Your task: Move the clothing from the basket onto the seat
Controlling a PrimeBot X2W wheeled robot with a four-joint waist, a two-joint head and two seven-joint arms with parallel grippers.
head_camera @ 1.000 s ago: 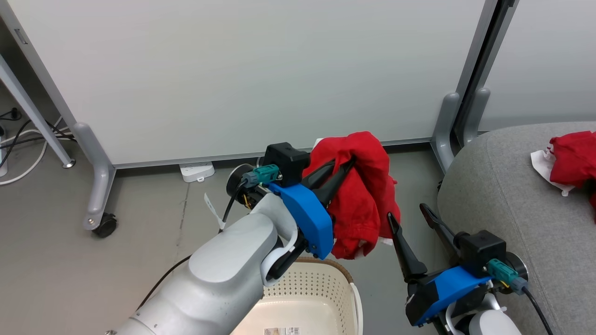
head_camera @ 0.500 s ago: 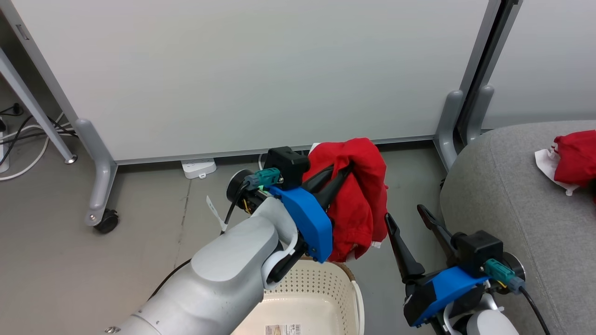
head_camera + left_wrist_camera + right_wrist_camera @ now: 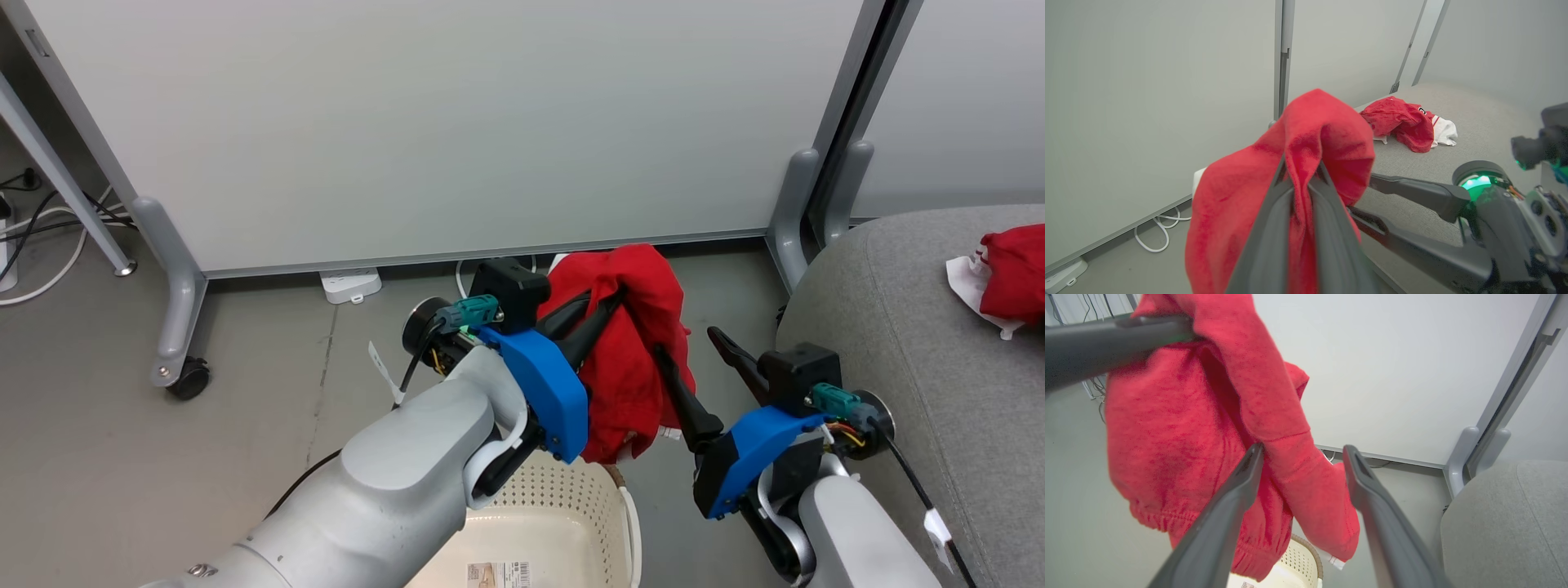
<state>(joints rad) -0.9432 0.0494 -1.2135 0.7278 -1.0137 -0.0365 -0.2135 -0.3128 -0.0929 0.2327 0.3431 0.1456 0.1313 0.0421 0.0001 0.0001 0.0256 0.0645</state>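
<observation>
Grey floor [image 3: 122,457] beneath, left tool [image 3: 614,287] clamps red garment [image 3: 633,359]

Garment [image 3: 633,359] above basket [image 3: 563,498], second garment [image 3: 1016,273] on seat [image 3: 906,318]

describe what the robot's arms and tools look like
The left forearm and right forearm are smooth pale grey shells. Each wrist has a bright blue cover, a black box and a teal plug with a black cable and white tag. The left tool and right tool each have two long dark tapering fingers.
</observation>
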